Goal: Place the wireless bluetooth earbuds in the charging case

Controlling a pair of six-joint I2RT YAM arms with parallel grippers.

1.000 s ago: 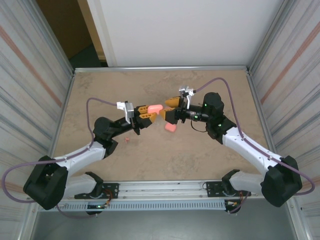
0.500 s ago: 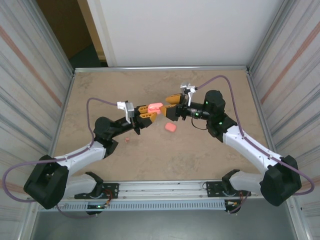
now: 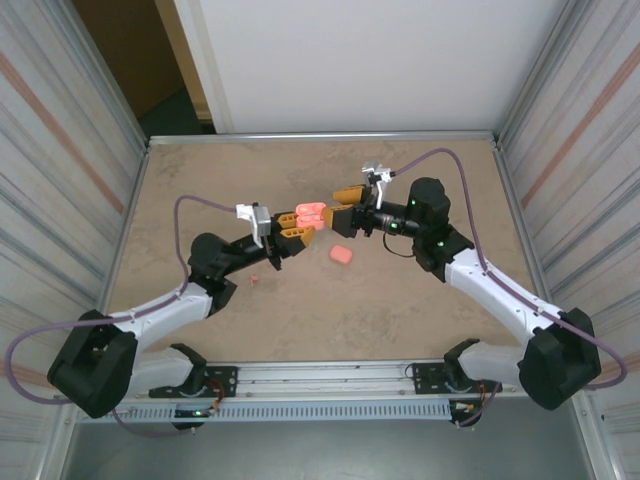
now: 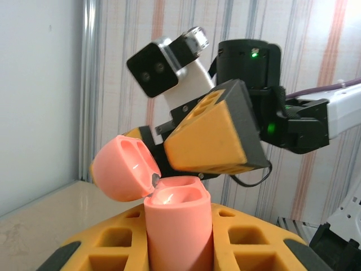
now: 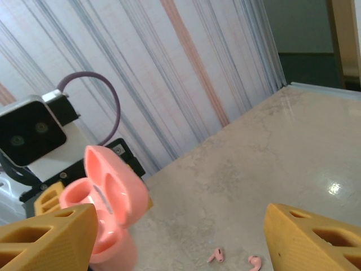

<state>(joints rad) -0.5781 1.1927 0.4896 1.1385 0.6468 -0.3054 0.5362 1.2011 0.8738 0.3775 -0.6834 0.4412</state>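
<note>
My left gripper (image 3: pixel 297 226) is shut on the body of a pink charging case (image 3: pixel 309 212), holding it upright above the table. In the left wrist view the case (image 4: pixel 178 226) stands between my yellow fingers (image 4: pixel 113 248), and its lid (image 4: pixel 123 167) is swung open to the left. My right gripper (image 3: pixel 338 208) stands open right beside the case, one finger (image 4: pixel 214 135) close over the open top. The right wrist view shows the open case (image 5: pixel 104 195) at its left finger (image 5: pixel 48 237). Two small pink earbuds (image 5: pixel 216 256) (image 5: pixel 255 261) lie on the table beyond, also visible as a small pink spot (image 3: pixel 256 280).
A second pink case (image 3: pixel 341 254) lies shut on the table just below the two grippers. Striped metal walls (image 3: pixel 70 150) close in the table (image 3: pixel 400 320) on the left and right, and a white panel stands at the back.
My right gripper has stayed close beside the held case, and the case's lid has swung open. The left gripper has held still with the case.
</note>
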